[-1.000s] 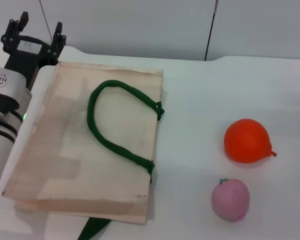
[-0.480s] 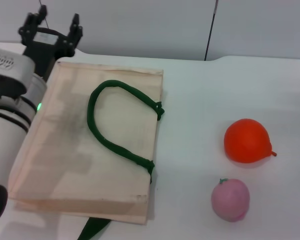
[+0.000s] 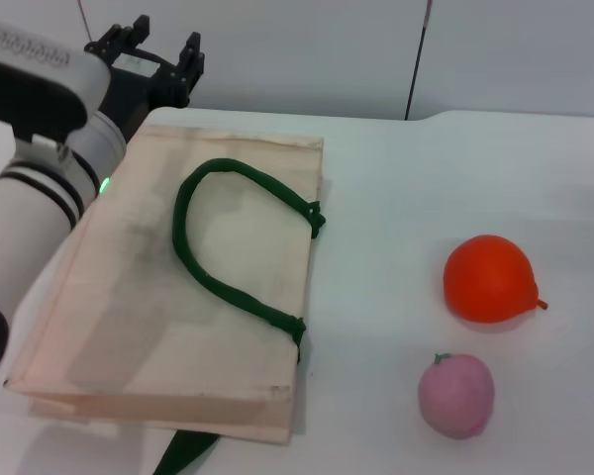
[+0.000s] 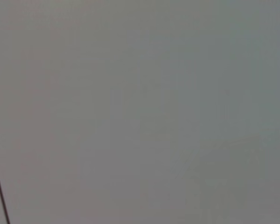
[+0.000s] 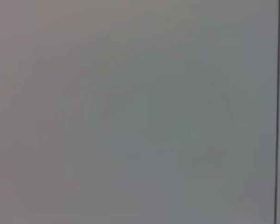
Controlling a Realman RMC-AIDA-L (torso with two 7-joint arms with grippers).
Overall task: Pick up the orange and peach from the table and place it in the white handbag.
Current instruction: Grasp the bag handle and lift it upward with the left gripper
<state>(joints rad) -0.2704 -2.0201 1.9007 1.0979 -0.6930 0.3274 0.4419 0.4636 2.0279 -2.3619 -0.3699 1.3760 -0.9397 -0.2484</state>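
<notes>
The white handbag (image 3: 129,297) lies flat on the left of the table, its dark green handle (image 3: 218,247) looped on top. The orange (image 3: 487,278) sits on the table to the right. The pale pink peach (image 3: 456,395) sits just in front of it. My left gripper (image 3: 158,54) is open and empty, raised above the bag's far left corner, far from both fruits. My right gripper is out of view. Both wrist views show only a plain grey wall.
The white table (image 3: 396,198) has bare surface between the bag and the fruits. A grey wall (image 3: 307,49) runs behind the table's far edge. A second green handle (image 3: 183,453) pokes out under the bag's near edge.
My left arm has moved to the right, from the bag's far left edge to above its far left corner. The bag and both fruits have not moved.
</notes>
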